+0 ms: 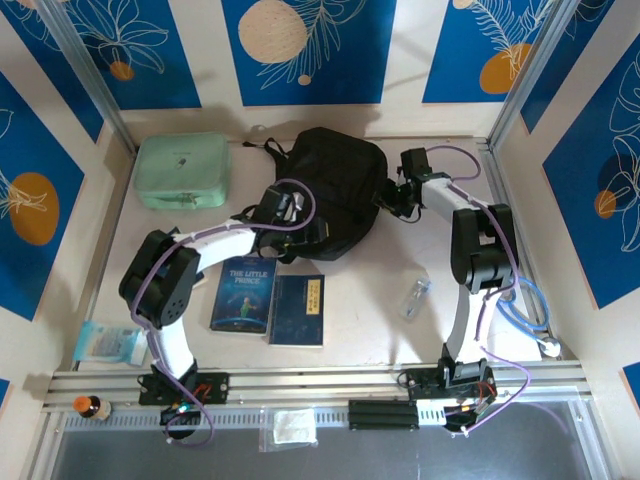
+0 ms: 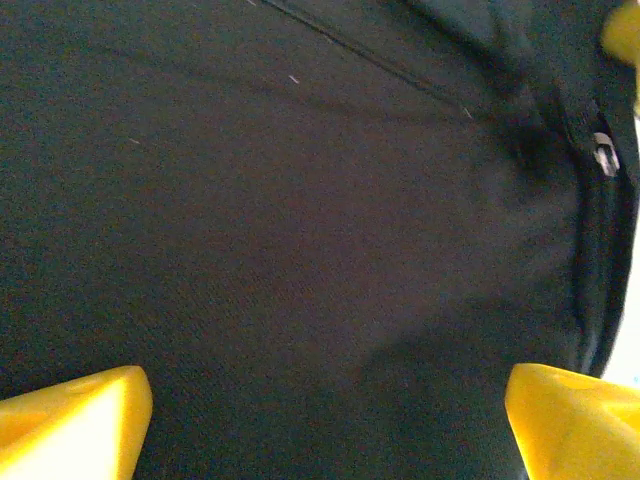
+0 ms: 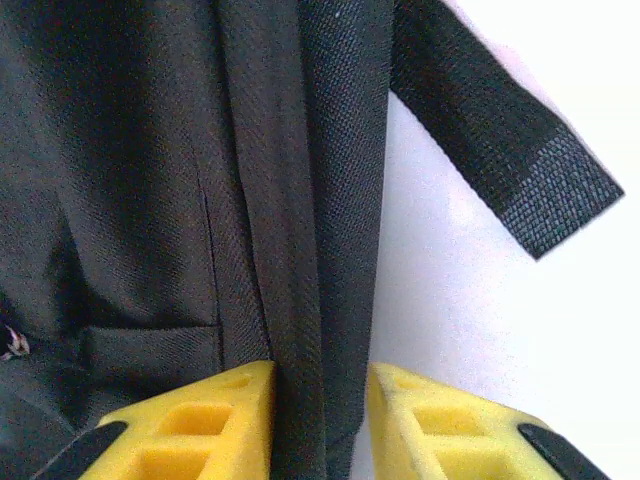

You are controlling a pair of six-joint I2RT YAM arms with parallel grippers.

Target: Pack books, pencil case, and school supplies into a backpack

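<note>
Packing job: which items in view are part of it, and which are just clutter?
Job: backpack, blue book, navy book, clear plastic piece, mint green case (likely the pencil case).
Clutter: light blue packet, small brown bottle, clear bag by the front rail.

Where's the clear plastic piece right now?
In the top view, the clear plastic piece lies on the right side of the table, between the dark navy book and the right arm, nearer the bases than the backpack.
</note>
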